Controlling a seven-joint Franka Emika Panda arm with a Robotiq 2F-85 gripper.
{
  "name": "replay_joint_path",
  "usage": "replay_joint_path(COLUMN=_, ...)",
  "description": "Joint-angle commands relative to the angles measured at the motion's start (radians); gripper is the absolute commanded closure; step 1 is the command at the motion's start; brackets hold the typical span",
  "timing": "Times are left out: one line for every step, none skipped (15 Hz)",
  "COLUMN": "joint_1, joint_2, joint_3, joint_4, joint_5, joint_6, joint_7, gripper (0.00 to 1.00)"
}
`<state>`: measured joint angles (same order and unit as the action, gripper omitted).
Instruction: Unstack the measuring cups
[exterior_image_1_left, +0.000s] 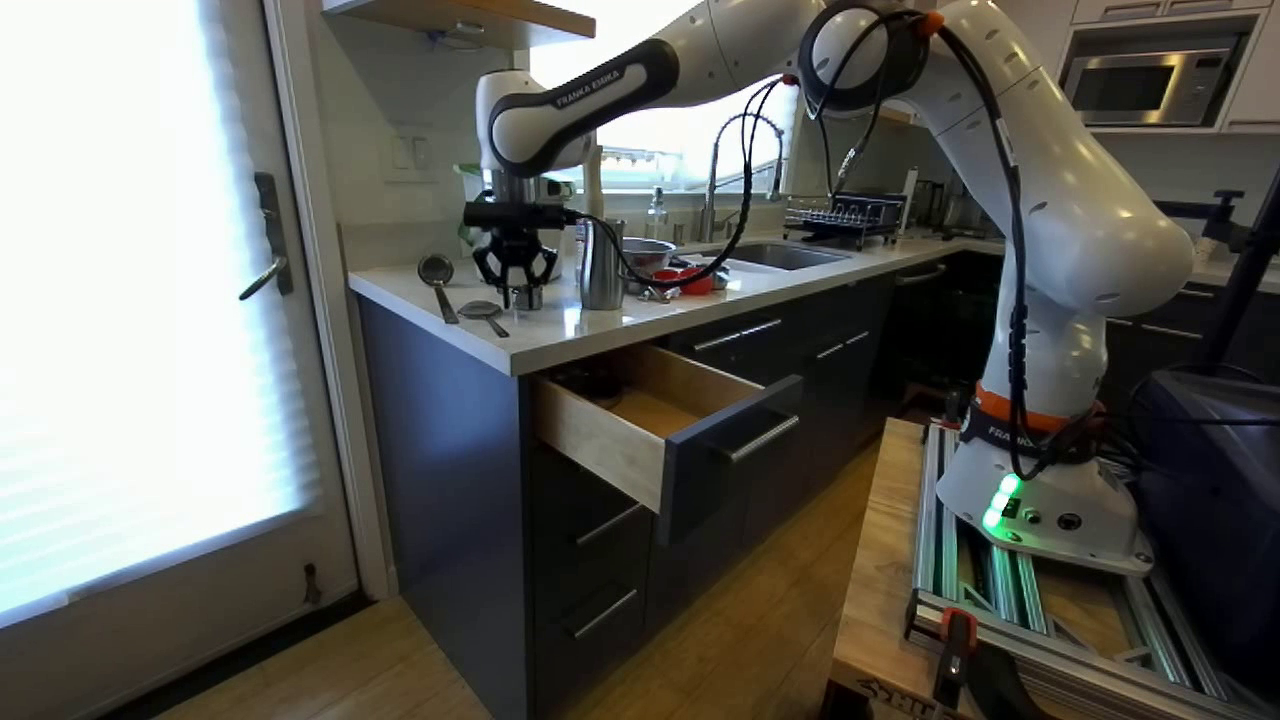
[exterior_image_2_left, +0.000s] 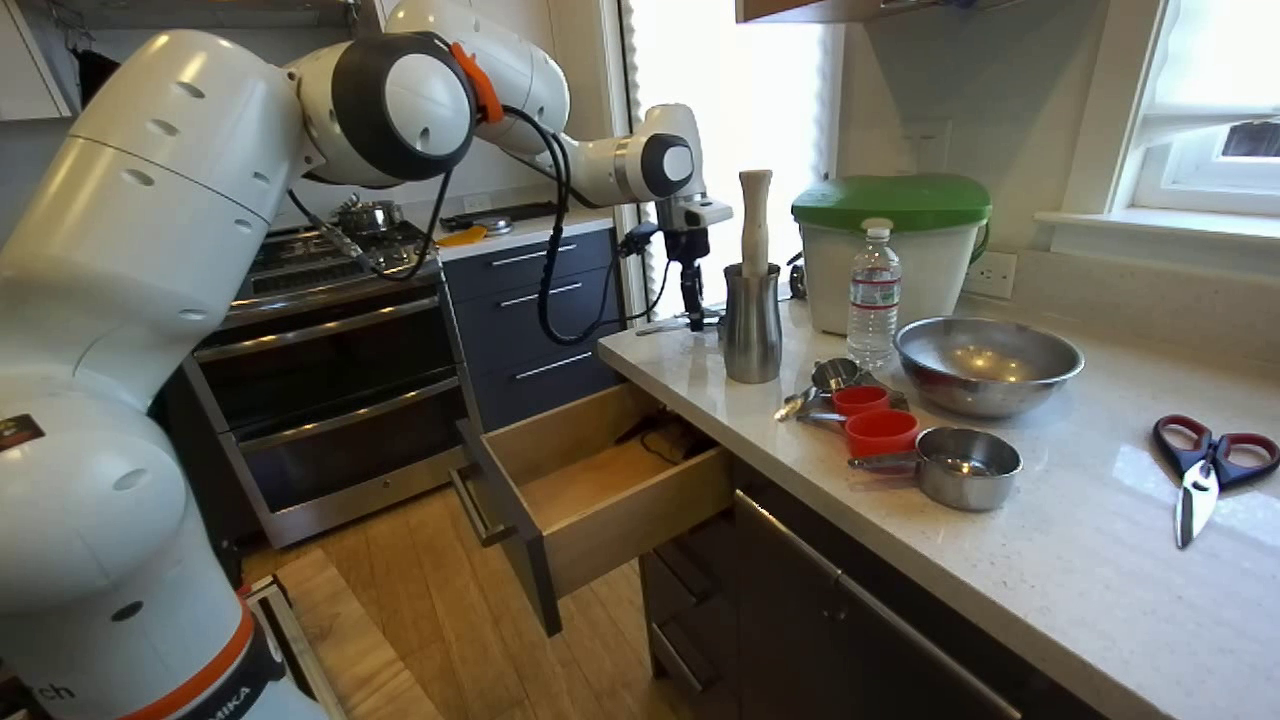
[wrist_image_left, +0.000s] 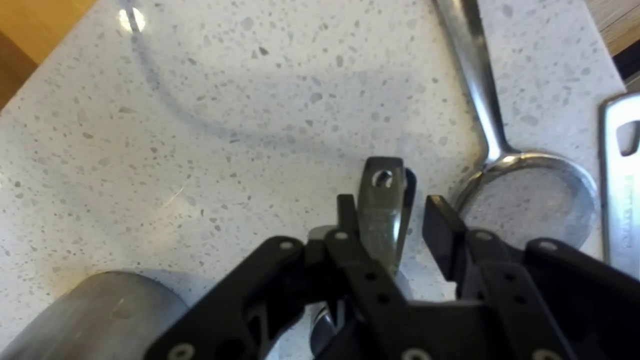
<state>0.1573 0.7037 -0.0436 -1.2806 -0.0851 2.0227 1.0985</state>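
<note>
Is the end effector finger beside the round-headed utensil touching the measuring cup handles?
Apart: in the wrist view, speckled counter shows between that finger and the measuring cup handles.

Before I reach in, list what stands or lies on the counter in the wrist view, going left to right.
Steel cylinder → measuring cups, mainly their overlapping handles showing → round-headed metal utensil → slotted metal handle, cut off by the picture's right edge.
</note>
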Motion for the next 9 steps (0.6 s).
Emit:
replay_joint_path(joint_1=-0.004, joint_2=0.015, joint_3=-0.005, joint_4=0.019, joint_5=0.021, joint_6=-0.004, joint_7=-0.017, gripper=0.66)
replay_joint_path(joint_1=-0.004, joint_2=0.015, joint_3=-0.005, joint_4=0.019, joint_5=0.022, joint_6=-0.004, joint_7=-0.017, gripper=0.70)
replay_joint_path(joint_1=-0.004, joint_2=0.015, joint_3=-0.006, joint_4=0.019, joint_5=0.021, joint_6=-0.004, joint_7=-0.017, gripper=0.83)
replay_joint_path(joint_1=-0.004, joint_2=0.015, joint_3=-0.006, joint_4=0.019, joint_5=0.021, joint_6=-0.004, joint_7=-0.018, gripper=0.80)
replay_joint_path(joint_1=-0.004, joint_2=0.014, joint_3=-0.006, joint_4=0.018, joint_5=0.021, joint_6=-0.004, joint_7=-0.018, gripper=0.86)
replay_joint_path(joint_1=-0.004, joint_2=0.014, joint_3=-0.007, joint_4=0.018, joint_5=0.021, joint_6=-0.004, joint_7=-0.018, gripper=0.93)
replay_joint_path(joint_1=-0.005, joint_2=0.013, joint_3=-0.006, joint_4=0.018, joint_5=0.022, joint_6=-0.006, joint_7=-0.020, gripper=0.94)
replay_joint_path(joint_1=-0.006, joint_2=0.009, joint_3=-0.003, joint_4=0.013, joint_5=0.025, joint_6=-0.006, joint_7=-0.023, gripper=0.94)
replay_joint_path(joint_1=-0.005, joint_2=0.005, joint_3=-0.004, joint_4=0.009, joint_5=0.023, joint_6=-0.007, joint_7=-0.022, gripper=0.94)
